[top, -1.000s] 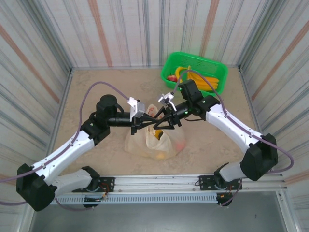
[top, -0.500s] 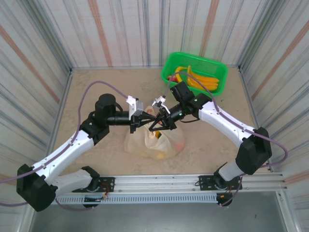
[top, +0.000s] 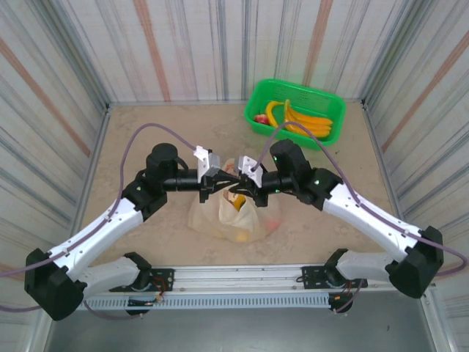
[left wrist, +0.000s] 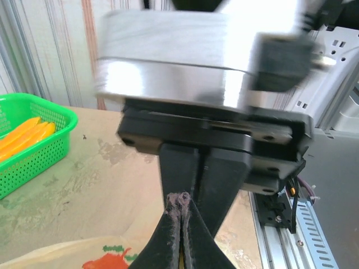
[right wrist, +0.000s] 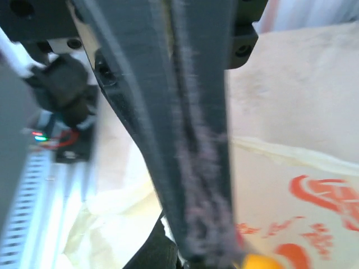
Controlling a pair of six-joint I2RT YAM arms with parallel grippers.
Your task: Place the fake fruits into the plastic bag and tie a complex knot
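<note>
Pinched shut over the plastic bag (top: pixel 212 220): left tool (top: pixel 211 188) and right tool (top: pixel 240 192).
Their tips nearly meet at the bag's 12 o'clock edge, mid-desk (top: pixel 146 125); fake fruits (top: pixel 239 236) show through it. Bare desk lies at 9 and 6 o'clock; green basket (top: pixel 333 103) occupies the 1 o'clock corner.

Right pincer (top: pixel 239 191): fingers spread in a V a second ago, now pressed together over the top of the plastic bag (top: pixel 217 220), centre frame.
Right arm (top: pixel 366 216): now lower in frame, elbow swung out to the lower right corner.
Green basket (top: pixel 333 101), upper right: bananas (top: pixel 302 121) no longer crossed by the arm.
</note>
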